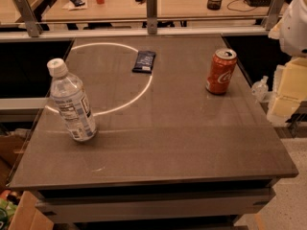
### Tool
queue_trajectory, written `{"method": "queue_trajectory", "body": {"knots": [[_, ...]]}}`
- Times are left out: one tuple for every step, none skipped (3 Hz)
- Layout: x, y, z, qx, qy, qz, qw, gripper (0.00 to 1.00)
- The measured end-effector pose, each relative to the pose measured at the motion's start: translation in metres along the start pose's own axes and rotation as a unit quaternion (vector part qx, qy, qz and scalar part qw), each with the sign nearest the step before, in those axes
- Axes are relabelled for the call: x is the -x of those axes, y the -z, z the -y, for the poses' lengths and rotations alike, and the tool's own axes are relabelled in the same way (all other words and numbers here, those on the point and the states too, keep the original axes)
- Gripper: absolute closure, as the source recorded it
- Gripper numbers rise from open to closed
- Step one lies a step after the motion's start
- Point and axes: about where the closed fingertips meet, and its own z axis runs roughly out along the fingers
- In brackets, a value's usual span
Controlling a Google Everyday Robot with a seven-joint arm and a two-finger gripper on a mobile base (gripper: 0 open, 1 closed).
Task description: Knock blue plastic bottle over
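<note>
The blue plastic bottle (72,103) is clear with a white cap and a bluish-white label. It stands on its base near the left edge of the dark table (182,143), its top leaning slightly to the left in the picture. My gripper is in view. It shows with a white rounded part of the arm (296,23) at the upper right edge, far from the bottle.
A red Coca-Cola can (221,71) stands at the back right of the table. A small dark wrapped bar (144,61) lies at the back middle. A metal rail (151,11) and wooden desks lie behind. My open gripper's yellowish fingers are to the right.
</note>
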Motion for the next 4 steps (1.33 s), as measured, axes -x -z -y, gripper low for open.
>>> {"method": "queue_trajectory", "body": {"knots": [[0.0,0.0,0.0,0.0,0.0,0.0,1.0,0.0],[0.003,0.003,-0.008,-0.003,-0.013,0.026,0.9996,0.0],[0.012,0.006,-0.03,-0.002,-0.052,0.09,0.9946,0.0],[0.041,0.01,-0.061,0.007,-0.05,0.167,0.9846,0.0]]}}
